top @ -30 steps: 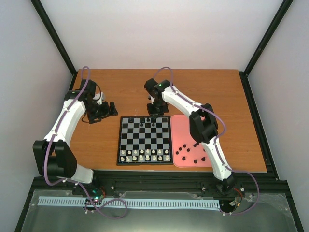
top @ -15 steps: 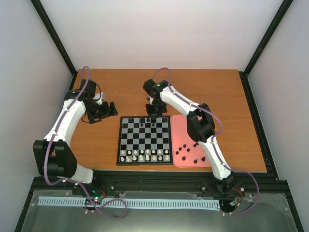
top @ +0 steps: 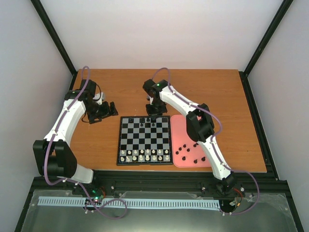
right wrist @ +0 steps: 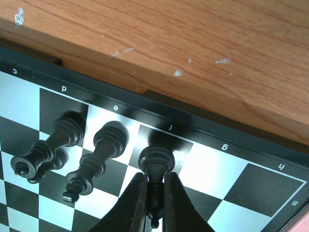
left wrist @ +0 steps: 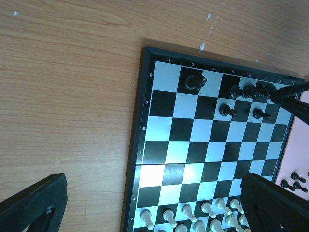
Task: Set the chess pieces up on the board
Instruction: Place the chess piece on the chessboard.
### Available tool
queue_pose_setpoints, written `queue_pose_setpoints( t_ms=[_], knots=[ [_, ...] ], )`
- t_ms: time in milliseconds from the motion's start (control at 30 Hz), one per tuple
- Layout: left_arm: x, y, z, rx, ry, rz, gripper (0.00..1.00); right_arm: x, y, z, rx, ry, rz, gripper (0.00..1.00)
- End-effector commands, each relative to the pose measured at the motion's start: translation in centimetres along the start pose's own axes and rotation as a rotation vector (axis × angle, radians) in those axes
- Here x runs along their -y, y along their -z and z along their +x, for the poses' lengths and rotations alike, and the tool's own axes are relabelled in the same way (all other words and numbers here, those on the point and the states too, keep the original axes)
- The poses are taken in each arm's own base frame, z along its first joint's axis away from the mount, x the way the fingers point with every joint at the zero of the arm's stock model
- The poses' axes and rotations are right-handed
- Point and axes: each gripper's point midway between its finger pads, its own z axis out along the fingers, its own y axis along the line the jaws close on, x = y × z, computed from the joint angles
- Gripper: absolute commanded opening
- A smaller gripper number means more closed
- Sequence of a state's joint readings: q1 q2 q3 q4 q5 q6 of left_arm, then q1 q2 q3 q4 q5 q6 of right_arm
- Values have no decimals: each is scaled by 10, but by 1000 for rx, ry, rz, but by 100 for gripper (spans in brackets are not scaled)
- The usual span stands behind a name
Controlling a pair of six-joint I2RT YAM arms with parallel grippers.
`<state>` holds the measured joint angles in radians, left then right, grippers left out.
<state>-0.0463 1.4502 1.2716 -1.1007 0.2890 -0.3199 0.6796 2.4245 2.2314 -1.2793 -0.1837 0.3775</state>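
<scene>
The right gripper has its fingers pinched shut on a black piece. It's holding the piece by its upper part, and the base seems to sit on the dark f square in the far row of the board. It looks like a bishop to me, which would suit that square, but I can't swear to the shape. It's upright and just beside the two tall pieces on d and e. I reckon the narrow grip from above is so it doesn't knock the neighbours over. My guess is that letting go comes next.

The left gripper is spread wide with nothing in it, hanging over the table off the board's left side. Probably it's just keeping out of the way, since the spare black chess pieces lie on the pink tray over on the right arm's side. The white pieces fill the two near rows. The left wrist view also shows a knight on b and two pawns one row in.

Readable stuff: c, d, e, f, g, h printed along the border, and 8, 7, 6, 5 down the side. I can't spot any brand name.
</scene>
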Motion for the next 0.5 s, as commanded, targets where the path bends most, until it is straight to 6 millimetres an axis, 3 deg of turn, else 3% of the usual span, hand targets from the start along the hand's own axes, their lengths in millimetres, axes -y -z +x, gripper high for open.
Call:
queue_pose_setpoints(
  t_ms=[0, 467],
  knots=[
    [6, 4, -4, 9, -9, 15, 100, -1, -7, 1, -15, 17, 20, 5],
    [5, 5, -3, 11, -11, 14, 100, -1, -14, 1, -18, 10, 32, 13]
  ],
)
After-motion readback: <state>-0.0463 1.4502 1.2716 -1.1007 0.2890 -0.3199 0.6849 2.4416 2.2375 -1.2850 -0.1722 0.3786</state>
